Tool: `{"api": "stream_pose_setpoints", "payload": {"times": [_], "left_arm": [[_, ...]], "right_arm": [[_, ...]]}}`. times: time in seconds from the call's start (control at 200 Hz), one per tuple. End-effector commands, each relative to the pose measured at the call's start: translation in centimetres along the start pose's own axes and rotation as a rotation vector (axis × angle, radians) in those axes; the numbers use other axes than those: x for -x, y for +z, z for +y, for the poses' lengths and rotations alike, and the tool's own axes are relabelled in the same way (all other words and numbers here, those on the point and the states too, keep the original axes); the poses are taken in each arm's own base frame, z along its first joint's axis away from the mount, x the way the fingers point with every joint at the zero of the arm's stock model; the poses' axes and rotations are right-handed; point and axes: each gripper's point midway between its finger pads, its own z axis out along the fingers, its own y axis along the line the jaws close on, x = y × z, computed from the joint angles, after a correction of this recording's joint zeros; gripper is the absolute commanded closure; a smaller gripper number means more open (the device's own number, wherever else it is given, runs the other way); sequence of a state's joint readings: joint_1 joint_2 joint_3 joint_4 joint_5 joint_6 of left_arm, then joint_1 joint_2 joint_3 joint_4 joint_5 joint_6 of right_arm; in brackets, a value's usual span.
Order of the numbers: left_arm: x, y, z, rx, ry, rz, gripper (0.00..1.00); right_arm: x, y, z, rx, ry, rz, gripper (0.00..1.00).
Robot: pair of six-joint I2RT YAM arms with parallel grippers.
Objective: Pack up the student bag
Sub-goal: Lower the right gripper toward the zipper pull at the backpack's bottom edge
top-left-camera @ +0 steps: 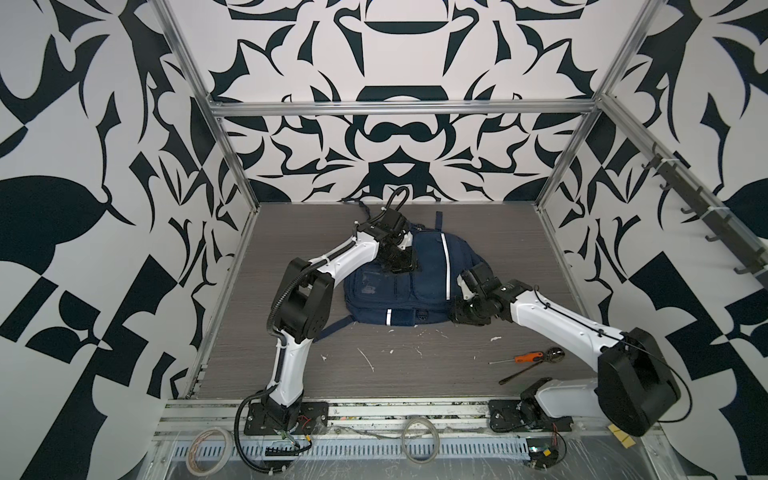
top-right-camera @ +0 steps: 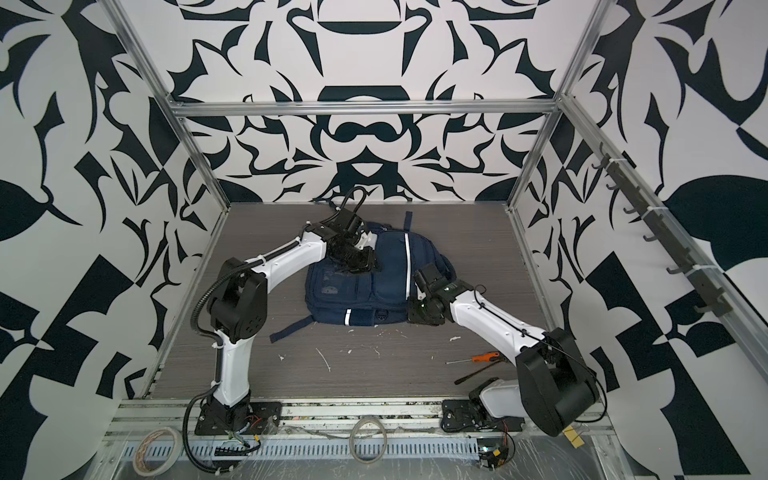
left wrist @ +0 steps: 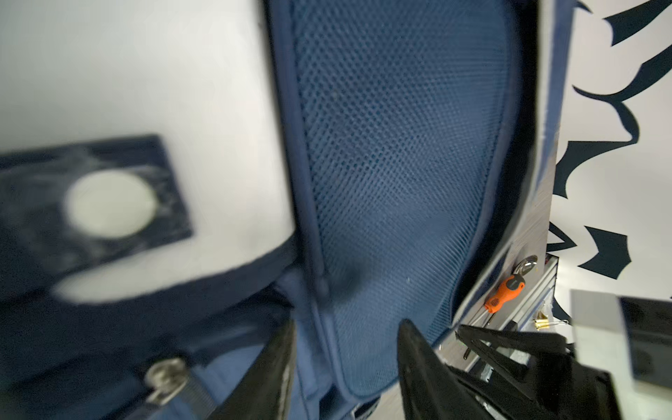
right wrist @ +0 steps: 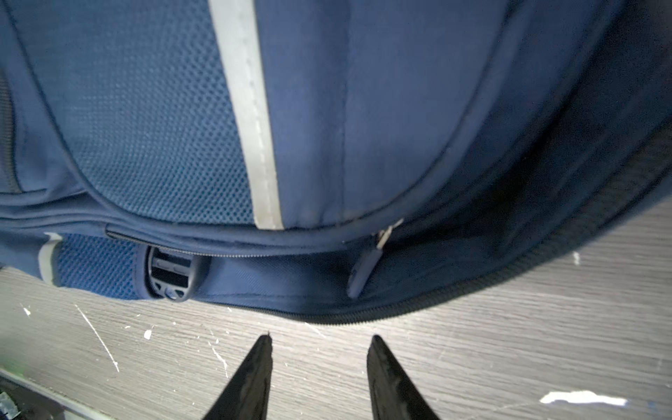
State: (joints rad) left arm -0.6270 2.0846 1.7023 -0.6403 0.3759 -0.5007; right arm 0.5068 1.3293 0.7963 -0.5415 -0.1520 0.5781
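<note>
parted and empty, left gripper (left wrist: 345, 326) and right gripper (right wrist: 320, 338) flank the navy-blue fabric student bag (top-left-camera: 424, 282); its blue zip pull (right wrist: 363, 269) likely needs a square pinch.

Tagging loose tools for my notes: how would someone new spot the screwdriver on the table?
Start at the navy backpack in the middle of the grey table, then look near-right, by the right arm. The screwdriver lies flat there; its bright orange handle sets it apart from the dark tool beside it.
</note>
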Motion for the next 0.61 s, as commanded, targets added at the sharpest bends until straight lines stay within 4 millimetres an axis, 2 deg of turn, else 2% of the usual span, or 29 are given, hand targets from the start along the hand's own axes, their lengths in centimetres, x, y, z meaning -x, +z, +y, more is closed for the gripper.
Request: {"api": "stream_pose_setpoints", "payload": {"times": [0.0,0.22,0.335,0.41,0.45,0.6], "left_arm": [[-0.2,1.1,-0.3,0.002,-0.002,0.023,0.53],[-0.6,3.4,0.6,0.014,-0.025,0.060,0.56],[-0.7,3.8,0.7,0.001,-0.032,0.061,0.73],[-0.5,3.2,0.4,-0.028,-0.034,0.035,0.88],[-0.2,2.6,-0.1,-0.057,-0.033,0.015,1.00],[1.3,-1.0,-2.9,-0.217,-0.031,-0.059,1.00]], "right_arm": [[0.2,-0.7,-0.2,0.005,0.020,-0.032,0.54],[0.0,-1.2,-0.9,0.002,0.041,-0.045,0.54],[-0.1,-1.5,-1.0,-0.001,0.043,-0.055,0.54],[0.3,-2.1,-0.8,0.013,0.031,-0.080,0.54],[0.6,-2.6,-0.5,0.029,0.017,-0.103,0.54],[2.5,-5.2,1.1,0.097,-0.056,-0.226,0.55]]}}
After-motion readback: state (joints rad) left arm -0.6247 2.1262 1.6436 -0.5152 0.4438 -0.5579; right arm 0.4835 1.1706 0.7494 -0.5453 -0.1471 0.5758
